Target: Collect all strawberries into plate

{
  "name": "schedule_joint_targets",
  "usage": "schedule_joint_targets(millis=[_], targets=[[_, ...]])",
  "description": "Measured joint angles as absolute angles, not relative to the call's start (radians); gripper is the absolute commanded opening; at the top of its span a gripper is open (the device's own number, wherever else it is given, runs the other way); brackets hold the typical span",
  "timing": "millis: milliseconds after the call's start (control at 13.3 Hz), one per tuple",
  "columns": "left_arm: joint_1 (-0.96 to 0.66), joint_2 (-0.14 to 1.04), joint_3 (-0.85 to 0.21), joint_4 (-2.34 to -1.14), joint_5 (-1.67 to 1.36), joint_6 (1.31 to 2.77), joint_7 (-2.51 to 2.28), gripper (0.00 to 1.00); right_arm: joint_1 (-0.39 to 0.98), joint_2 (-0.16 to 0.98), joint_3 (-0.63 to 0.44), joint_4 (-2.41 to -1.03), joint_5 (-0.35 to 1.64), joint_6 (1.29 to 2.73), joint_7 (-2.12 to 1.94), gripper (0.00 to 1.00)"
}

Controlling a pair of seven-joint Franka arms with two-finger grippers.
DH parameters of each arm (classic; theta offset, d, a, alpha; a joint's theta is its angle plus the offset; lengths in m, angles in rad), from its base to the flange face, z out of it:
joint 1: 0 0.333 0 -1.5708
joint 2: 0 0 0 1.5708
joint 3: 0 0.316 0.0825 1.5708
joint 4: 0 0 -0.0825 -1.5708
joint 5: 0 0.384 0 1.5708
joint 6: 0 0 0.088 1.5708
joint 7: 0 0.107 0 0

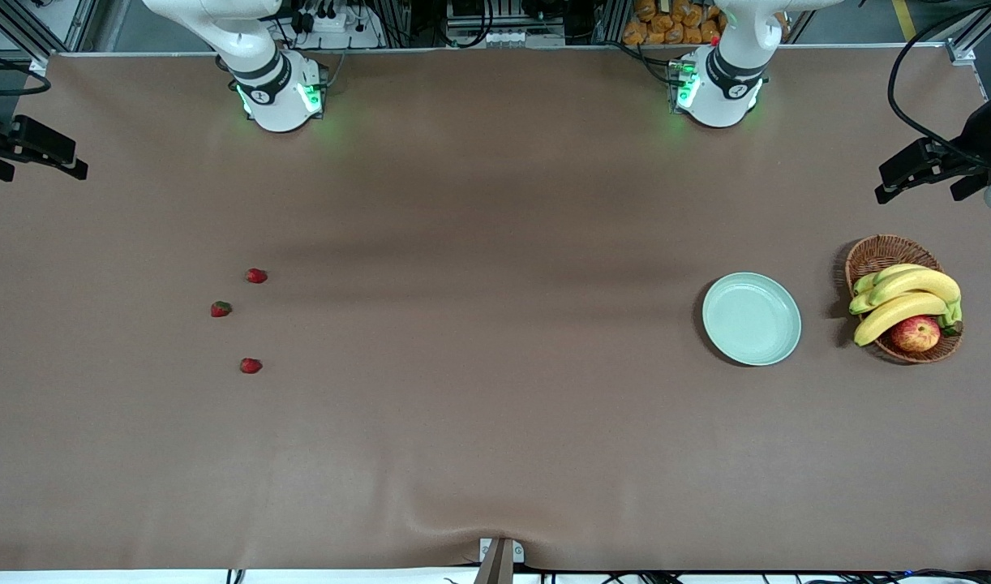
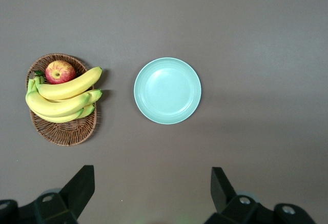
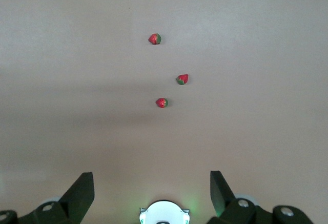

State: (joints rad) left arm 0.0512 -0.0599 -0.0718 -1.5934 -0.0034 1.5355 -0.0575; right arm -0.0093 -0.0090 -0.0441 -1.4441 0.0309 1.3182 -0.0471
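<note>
Three strawberries lie apart on the brown table toward the right arm's end: one (image 1: 256,276) (image 3: 162,102) farthest from the front camera, one (image 1: 220,309) (image 3: 182,79) in the middle, and one (image 1: 250,366) (image 3: 155,39) nearest. The pale mint-green plate (image 1: 751,319) (image 2: 167,90) sits bare toward the left arm's end. My left gripper (image 2: 152,168) hangs high over the table near the plate, open with nothing between its fingers. My right gripper (image 3: 151,173) hangs high near its own base (image 3: 164,214), open and holding nothing. Both grippers show in the front view.
A brown wicker basket (image 1: 885,251) (image 2: 66,131) with bananas (image 1: 909,296) and a red-yellow apple (image 1: 915,333) stands beside the plate, closer to the table's end. My black grippers jut in at both ends of the table.
</note>
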Motion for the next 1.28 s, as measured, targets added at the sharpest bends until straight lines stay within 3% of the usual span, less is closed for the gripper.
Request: schedule_joint_targets(millis=[676,1277], targets=[[0.053,-0.059,-0.070,-1.595,-0.003,1.534,-0.057,1.00,-0.009,-0.008,-0.037,-1.479,0.014,1.351,-0.047,1.00],[0.072,0.006,-0.064,-1.602,-0.003,1.536,-0.055,1.00,-0.009,0.016,-0.035,-1.877,0.007,1.669,-0.047,1.00]])
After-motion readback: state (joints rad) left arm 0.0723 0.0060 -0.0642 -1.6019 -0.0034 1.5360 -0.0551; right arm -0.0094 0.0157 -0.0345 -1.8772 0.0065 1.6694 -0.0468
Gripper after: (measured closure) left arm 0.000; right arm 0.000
